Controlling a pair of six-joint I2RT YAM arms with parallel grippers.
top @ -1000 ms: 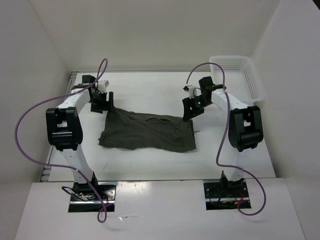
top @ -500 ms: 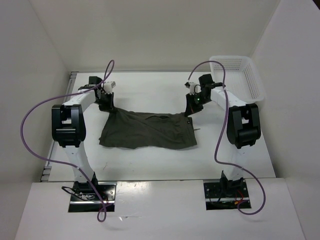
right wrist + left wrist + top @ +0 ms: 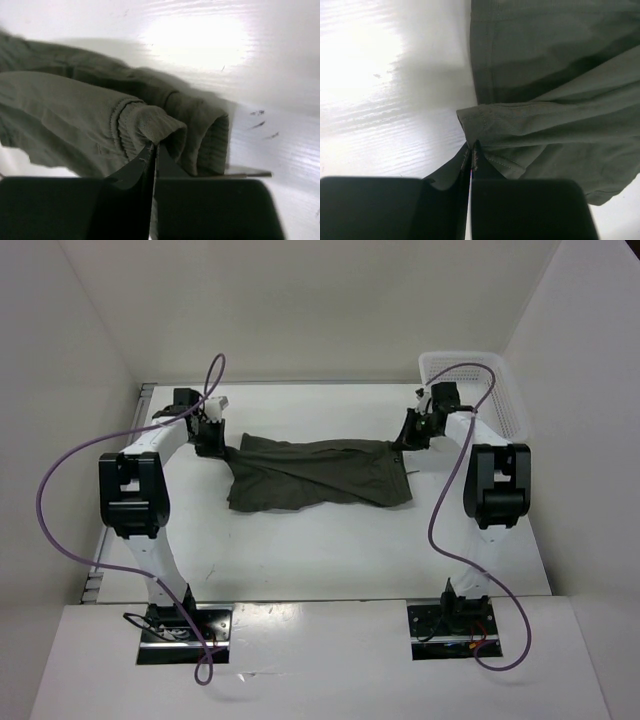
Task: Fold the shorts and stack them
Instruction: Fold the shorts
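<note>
top external: shorts (image 3: pixel 320 472) strung between two shut claws

the left claw (image 3: pixel 222 445) grips the shorts' far left corner and the right claw (image 3: pixel 403 440) grips the far right corner, so the dark olive cloth hangs as a wrinkled band from one claw to the other. its top edge runs nearly straight between the two. the lower part sags toward the bench (image 3: pixel 300 550) and droops lowest at the left end. from above i cannot tell how much of the lower edge rests on the bench. the shorts sit in the far half of the bench, roughly midway between the arms. a white mesh basket (image 3: pixel 497 390) stands at the far right corner, behind the right arm and apart from the cloth.

on the left wrist view the claw's two dark fingers meet with only a hairline between them. a stitched hem corner is nipped right at their tips. the rest of the cloth spreads away up and to the right, with bright bench to the left.

on the right wrist view the fingers are likewise pressed together, clamped on a ribbed fold of the waistband. a second roll of waistband lies just right of the tips, and the body of the shorts bunches off to the left.
</note>
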